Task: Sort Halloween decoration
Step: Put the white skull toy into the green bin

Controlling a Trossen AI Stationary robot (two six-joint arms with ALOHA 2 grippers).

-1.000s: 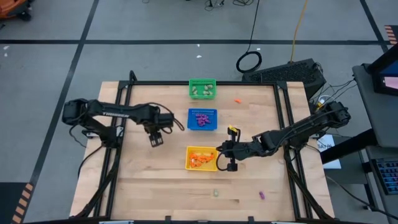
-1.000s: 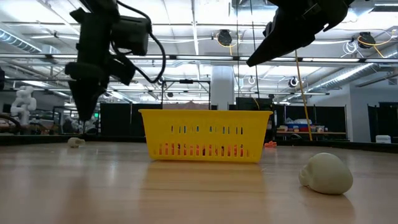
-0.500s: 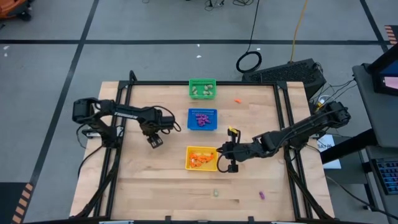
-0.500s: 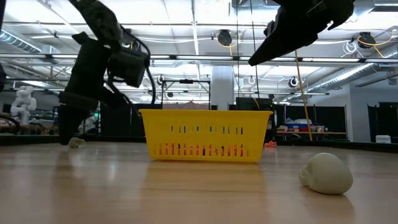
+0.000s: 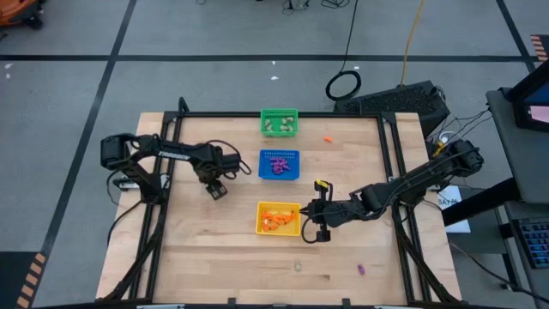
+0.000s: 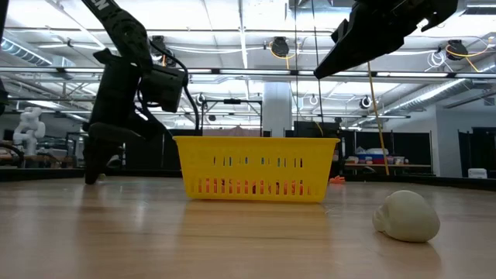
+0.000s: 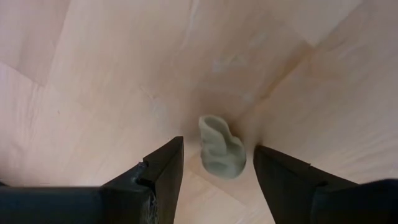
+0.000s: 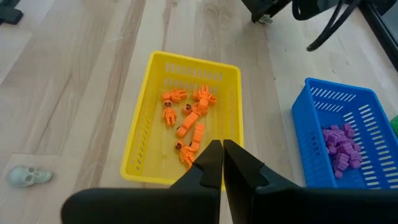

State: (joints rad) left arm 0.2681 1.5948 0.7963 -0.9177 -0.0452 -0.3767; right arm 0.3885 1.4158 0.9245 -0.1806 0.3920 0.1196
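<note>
A small pale beige-green trinket lies on the bare wood at the table's left. My left gripper points straight down over it, open. One finger stands on each side of the trinket without touching it, and in the low view the fingertips reach down to the tabletop. My right gripper is shut and empty. It hovers above the table just right of the yellow basket, which holds orange trinkets.
The blue basket holds purple trinkets and the green basket holds pale ones. A pale skull and a purple trinket lie near the front edge. An orange trinket lies at the far right.
My left gripper has come down to the tabletop and rolled a little. It now stands over the pale trinket, hiding it in the low view. The trinket has stayed where it was.
</note>
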